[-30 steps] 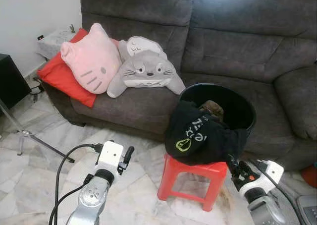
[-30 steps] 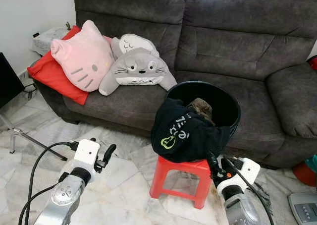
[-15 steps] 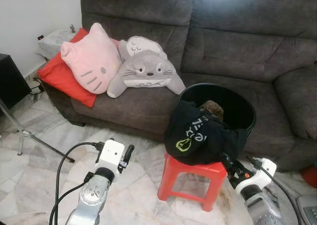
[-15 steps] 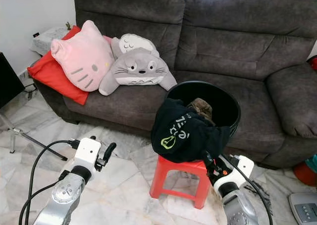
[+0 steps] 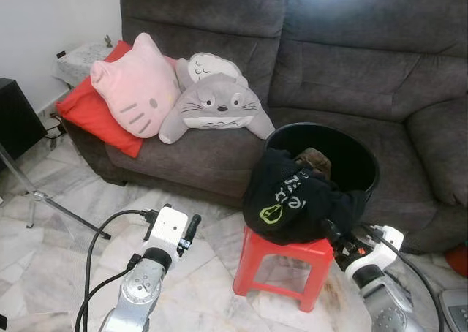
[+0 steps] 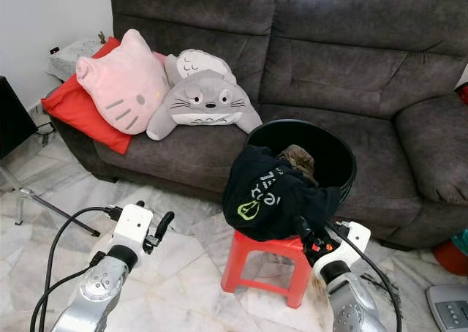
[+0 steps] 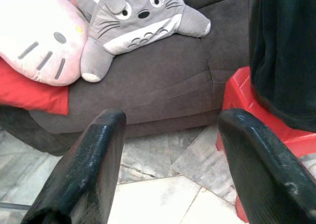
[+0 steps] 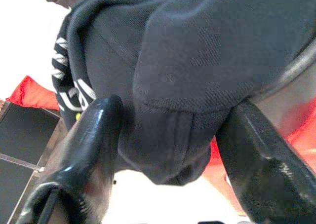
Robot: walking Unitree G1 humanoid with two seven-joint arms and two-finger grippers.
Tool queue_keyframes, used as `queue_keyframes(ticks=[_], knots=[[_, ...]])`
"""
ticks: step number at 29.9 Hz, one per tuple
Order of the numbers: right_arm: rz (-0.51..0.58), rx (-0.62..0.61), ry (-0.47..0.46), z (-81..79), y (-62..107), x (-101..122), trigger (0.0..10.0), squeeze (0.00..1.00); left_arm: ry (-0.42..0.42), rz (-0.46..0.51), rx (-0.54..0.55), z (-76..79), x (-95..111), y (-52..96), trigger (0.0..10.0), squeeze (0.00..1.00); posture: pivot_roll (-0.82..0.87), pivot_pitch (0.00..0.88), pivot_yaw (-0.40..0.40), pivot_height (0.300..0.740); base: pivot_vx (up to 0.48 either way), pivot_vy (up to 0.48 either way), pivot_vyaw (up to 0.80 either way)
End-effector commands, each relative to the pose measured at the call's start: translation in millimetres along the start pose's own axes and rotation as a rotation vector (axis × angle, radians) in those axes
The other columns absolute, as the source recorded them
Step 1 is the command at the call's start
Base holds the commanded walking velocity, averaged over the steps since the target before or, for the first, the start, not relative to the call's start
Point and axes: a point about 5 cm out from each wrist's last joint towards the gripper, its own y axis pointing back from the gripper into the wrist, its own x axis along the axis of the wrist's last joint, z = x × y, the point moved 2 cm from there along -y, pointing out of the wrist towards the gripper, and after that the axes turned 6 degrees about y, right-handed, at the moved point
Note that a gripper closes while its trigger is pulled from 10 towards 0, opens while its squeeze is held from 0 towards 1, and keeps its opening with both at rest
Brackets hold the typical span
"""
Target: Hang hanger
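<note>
Hanger: none can be made out; what sits at the work spot is a black garment (image 5: 292, 200) with white lettering and a green mark.
Black garment: draped over the front rim of a black bucket (image 5: 351, 156) and hanging down its front, onto the top of a red stool (image 5: 281, 262).
Black bucket: stands on the red stool, right in front of the sofa (image 5: 351, 76); a brown piece of cloth (image 5: 313, 159) lies inside it.
Right gripper (image 8: 173, 150): fingers spread apart, one on each side of the garment's lower hanging fold, near the stool's right front corner; nothing is clamped between them.
Left gripper (image 7: 170, 135): fingers wide apart and holding nothing, low over the marble floor (image 5: 58, 229) to the left of the stool, pointed toward the sofa's front.
Sofa: dark grey, with a pink cat pillow (image 5: 135, 87), a grey creature pillow (image 5: 212, 102) and a red cushion (image 5: 91, 116) on its left end.
Floor, left edge: a metal stand leg (image 5: 44, 200) and a black cable (image 5: 91, 251).
</note>
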Motion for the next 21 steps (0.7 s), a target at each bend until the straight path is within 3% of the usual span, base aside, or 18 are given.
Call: queue_keyframes(ticks=[1,16,21], knots=[[0.014,-0.004,0.01,2.0,-0.7,4.4,0.0,0.0,-0.01,0.001,-0.007,0.2,-0.7,-1.5,10.0,0.0,-0.02,0.0,-0.025,0.74,0.0,0.0,0.0],[0.044,0.018,0.025,-2.4,-2.2,8.3,0.0,0.0,-0.015,-0.002,-0.011,1.7,-1.7,-1.3,10.0,0.0,-0.02,0.0,-0.027,0.74,0.0,0.0,0.0],[0.079,0.051,0.034,-12.0,-3.5,16.5,0.0,0.0,-0.015,-0.002,-0.011,1.7,-2.0,-1.4,10.0,0.0,-0.02,0.0,-0.029,0.74,0.0,0.0,0.0]])
